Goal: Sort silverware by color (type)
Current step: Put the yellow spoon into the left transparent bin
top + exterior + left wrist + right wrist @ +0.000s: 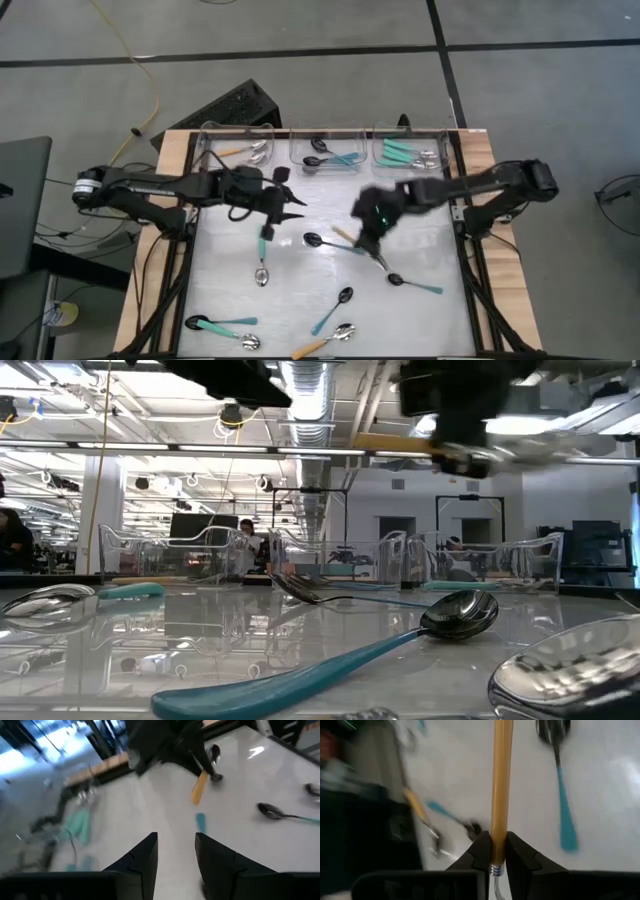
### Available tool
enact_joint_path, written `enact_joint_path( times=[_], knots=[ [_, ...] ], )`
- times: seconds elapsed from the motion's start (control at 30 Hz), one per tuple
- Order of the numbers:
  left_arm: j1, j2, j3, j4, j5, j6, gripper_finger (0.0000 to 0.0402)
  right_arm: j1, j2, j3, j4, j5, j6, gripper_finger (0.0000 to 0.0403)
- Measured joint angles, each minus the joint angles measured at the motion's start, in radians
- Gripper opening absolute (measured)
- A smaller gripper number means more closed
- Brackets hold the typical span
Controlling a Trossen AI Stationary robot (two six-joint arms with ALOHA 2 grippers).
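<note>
- High view: right gripper (372, 228) sits mid-frame, arm reaching in from the right edge, carrying an orange-handled spoon (348, 236). Left gripper (290, 200) hovers left of centre above a teal-handled spoon (264, 256) lying on the table (420, 320). More spoons lie loose along the lower frame; others are already in the three clear bins (325, 147) at the top.
- Low view: the orange-handled spoon (400, 444) hangs level at upper right, clear of the table. Spoons judged light and stiff, with slick bowls.
- Left wrist view: fingers (144, 856) apart, holding nothing.
- Right wrist view: fingers (482, 851) pinched on the slim orange handle (501, 780) near its metal collar; the handle looks like the best hold. The bowl is hidden, probably below the grip.
</note>
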Motion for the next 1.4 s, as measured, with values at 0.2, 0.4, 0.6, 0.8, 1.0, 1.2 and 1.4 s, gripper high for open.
enact_joint_path(
  times=[0.2,0.4,0.6,0.8,1.0,1.2,1.4],
  knots=[
    [-0.006,0.078,0.0,0.137,0.005,0.066,0.0116,-0.184,0.071,0.001,0.276,-0.261,-0.003,0.0057],
    [-0.006,0.123,0.001,0.152,-0.024,0.225,0.0116,-0.253,0.166,0.001,0.438,-0.404,0.028,0.0057],
    [-0.014,0.156,0.001,0.062,-0.087,0.414,0.0116,-0.278,0.24,0.006,0.511,-0.468,0.076,0.0057],
    [-0.014,0.205,0.001,0.045,-0.133,0.427,0.0116,-0.282,0.299,0.045,0.498,-0.479,0.08,0.0057],
    [-0.017,0.247,0.001,0.022,-0.136,0.392,0.0116,-0.285,0.377,0.105,0.504,-0.472,0.092,0.0054],
    [-0.016,0.254,0.001,-0.025,-0.14,0.408,0.0116,-0.305,0.451,0.157,0.497,-0.474,0.115,0.0054],
    [-0.017,0.254,0.001,-0.07,-0.154,0.416,0.0116,-0.331,0.523,0.206,0.491,-0.511,0.148,0.0054]
  ],
)
